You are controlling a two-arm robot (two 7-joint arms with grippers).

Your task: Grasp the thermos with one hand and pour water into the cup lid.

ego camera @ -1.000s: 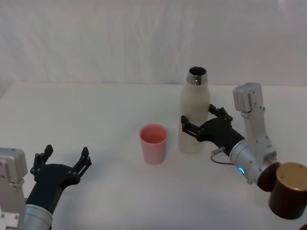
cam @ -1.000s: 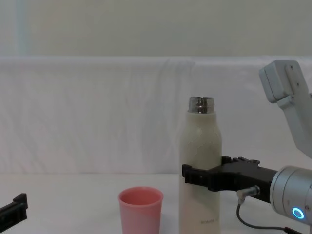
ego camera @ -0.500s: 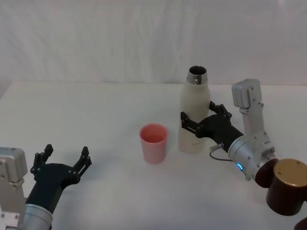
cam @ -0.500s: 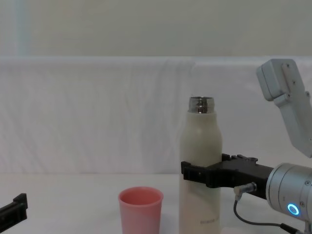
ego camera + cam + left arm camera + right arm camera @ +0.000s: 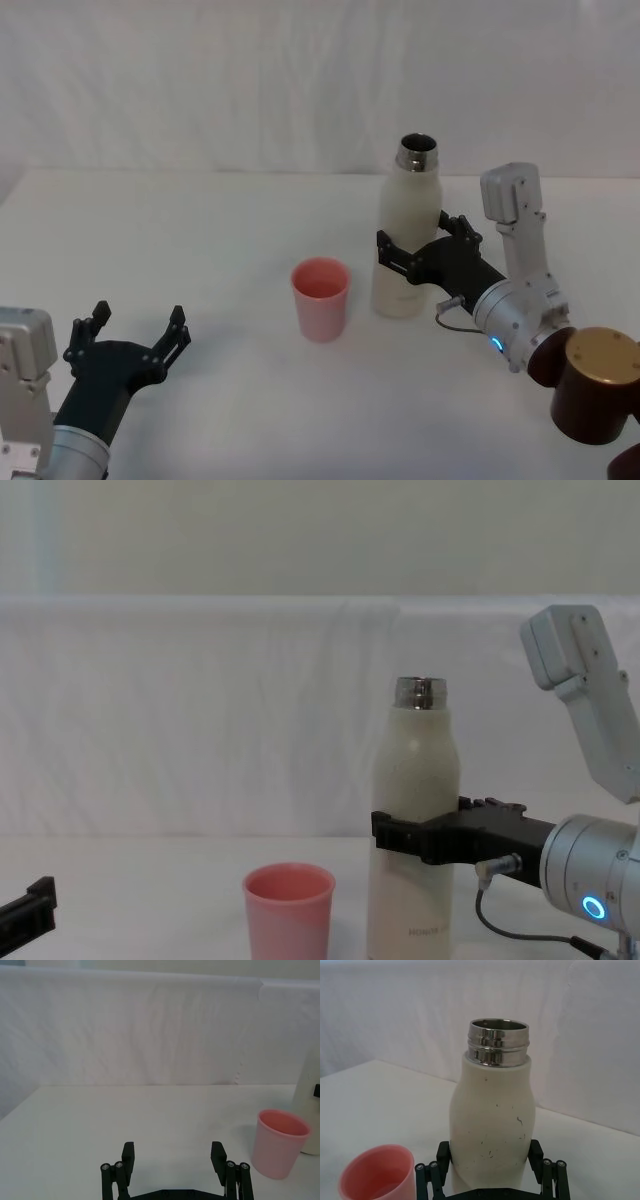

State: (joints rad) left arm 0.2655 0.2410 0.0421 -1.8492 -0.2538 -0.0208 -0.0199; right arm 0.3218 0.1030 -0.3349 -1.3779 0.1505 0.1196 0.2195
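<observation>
The right gripper (image 5: 408,259) straddles the bottle (image 5: 407,240) at mid-body, just right of the pink cup (image 5: 320,298). Close the jaws, lift straight, then tip the neck slowly over the cup. The left gripper (image 5: 132,343), well left of the cup, idles with jaws spread.

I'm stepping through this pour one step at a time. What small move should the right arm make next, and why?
Probably close the jaws on the thermos. The right gripper has its jaws on either side of the body, still open, and the bottle leans slightly. The cup lid stands upright just to its left, so the open neck needs height before tipping that way. The left gripper sits open, parked near the table's front.
</observation>
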